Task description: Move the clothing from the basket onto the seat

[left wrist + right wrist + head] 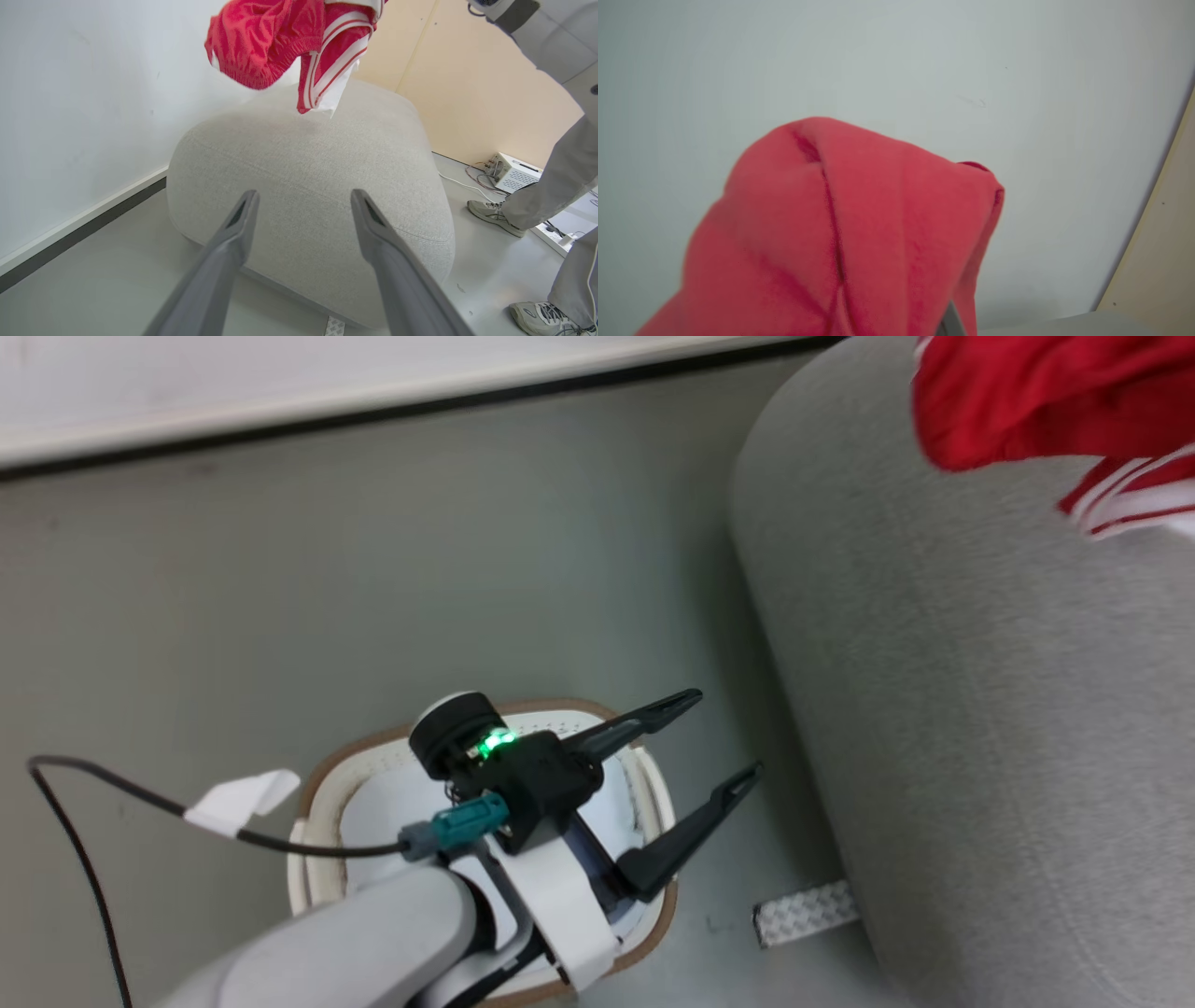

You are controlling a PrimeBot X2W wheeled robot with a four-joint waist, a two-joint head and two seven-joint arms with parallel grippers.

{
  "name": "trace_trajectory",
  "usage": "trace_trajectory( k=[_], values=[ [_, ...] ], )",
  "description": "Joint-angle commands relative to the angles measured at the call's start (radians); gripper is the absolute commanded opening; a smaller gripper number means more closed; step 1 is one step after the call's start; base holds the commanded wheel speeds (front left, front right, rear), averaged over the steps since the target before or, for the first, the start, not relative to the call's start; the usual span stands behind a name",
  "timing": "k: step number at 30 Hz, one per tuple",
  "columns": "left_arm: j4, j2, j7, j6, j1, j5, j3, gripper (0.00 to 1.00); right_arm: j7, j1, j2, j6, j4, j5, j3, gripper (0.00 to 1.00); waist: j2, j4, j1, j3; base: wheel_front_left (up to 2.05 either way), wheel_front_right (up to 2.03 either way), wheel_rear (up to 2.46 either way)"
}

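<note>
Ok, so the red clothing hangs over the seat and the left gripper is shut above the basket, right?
No: the left gripper is open, jaws wide, as the head view shows. It is above the basket, and the clothing does hang over the seat.

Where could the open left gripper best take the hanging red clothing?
Probably the thick gathered hem at the bottom of the clothing, coming up from below with the left gripper: that fold hangs free above the seat, nearest its open jaws.

Bare seat (308, 177) lies open below hanging clothing (275, 42).
</note>
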Motion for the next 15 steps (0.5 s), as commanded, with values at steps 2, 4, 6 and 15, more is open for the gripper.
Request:
trace_trajectory(
  k=[2,4,6,15],
  values=[
    [-0.018,0.026,0.003,-0.002,-0.024,0.016,0.010,1.00,0.008,-0.064,-0.054,-0.002,0.048,-0.006,-0.038,0.00,0.0000,0.085,-0.0004,0.112,0.00,0.00,0.00],
    [-0.029,0.037,0.003,-0.001,-0.030,0.019,0.017,1.00,0.013,-0.091,-0.083,-0.002,0.094,-0.004,-0.066,0.00,0.0000,0.099,-0.0004,0.139,0.00,0.00,0.00],
    [-0.033,0.048,-0.002,0.000,-0.032,0.019,0.022,1.00,0.015,-0.102,-0.108,-0.002,0.140,-0.011,-0.086,0.00,0.0000,0.110,-0.0004,0.155,0.00,0.00,0.00],
    [-0.041,0.085,-0.015,0.009,-0.022,0.006,0.040,1.00,0.013,-0.044,-0.169,-0.002,0.348,-0.059,-0.184,0.00,0.0000,0.122,-0.0004,0.190,0.00,0.00,0.00]
  ],
)
